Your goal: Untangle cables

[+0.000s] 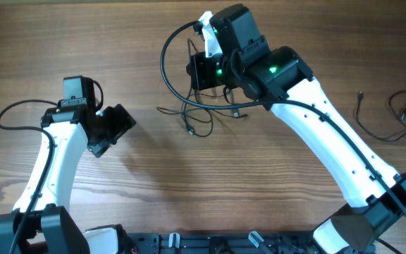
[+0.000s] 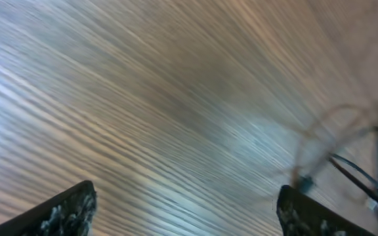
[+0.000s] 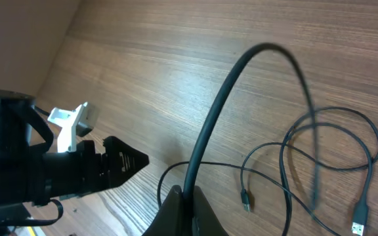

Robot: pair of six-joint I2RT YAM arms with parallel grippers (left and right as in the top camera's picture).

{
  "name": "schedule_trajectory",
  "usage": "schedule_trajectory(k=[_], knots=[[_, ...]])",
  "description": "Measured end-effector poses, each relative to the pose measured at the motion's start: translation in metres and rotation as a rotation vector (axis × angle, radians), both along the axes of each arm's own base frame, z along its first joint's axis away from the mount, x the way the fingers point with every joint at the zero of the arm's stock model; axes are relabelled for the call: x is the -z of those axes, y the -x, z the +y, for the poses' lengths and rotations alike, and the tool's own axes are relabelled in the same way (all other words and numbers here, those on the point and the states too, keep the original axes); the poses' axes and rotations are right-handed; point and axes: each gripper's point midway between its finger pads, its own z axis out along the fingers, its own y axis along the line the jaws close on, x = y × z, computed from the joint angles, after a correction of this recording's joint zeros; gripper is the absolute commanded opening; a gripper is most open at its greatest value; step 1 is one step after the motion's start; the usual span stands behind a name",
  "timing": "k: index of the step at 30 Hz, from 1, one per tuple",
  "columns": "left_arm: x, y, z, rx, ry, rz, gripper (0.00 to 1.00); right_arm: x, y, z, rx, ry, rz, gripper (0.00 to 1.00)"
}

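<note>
Right gripper (image 3: 184, 200): fingers together above the table (image 3: 143, 78). A thick black lead (image 3: 266, 47) arcs up from right at the tips (can't tell if it's pinched). Left gripper (image 2: 188, 216): fingers wide apart, nothing between. Cables (image 1: 200, 113) lie tangled on the wood just beside the right gripper. A spare cable (image 1: 404, 106) lies well apart, out past the right arm.

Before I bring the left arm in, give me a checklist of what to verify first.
1. Left gripper open, empty: ok.
2. Right gripper shut on lifted cable: ok.
3. Table between left gripper and tangle bare: ok.
4. Tangle loops separated: not ok, they cross.
5. Where lifted cable leaves the tangle: cannot tell.
</note>
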Motion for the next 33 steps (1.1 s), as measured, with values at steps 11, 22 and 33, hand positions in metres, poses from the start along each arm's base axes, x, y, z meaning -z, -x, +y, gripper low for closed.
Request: schedule_trajectory(k=[11,22,33], knots=[[-0.044,-0.010,-0.080,0.159,0.501,-0.125,0.96,0.001,-0.004,-0.005,0.027,0.022,-0.015,0.05],[-0.090,-0.014,-0.114,0.254,0.802,-0.223,0.96,0.002,-0.004,-0.006,0.032,0.027,-0.010,0.05],[-0.099,-0.025,-0.127,0.265,0.826,-0.253,0.88,0.003,-0.004,-0.007,0.040,0.028,-0.004,0.04]])
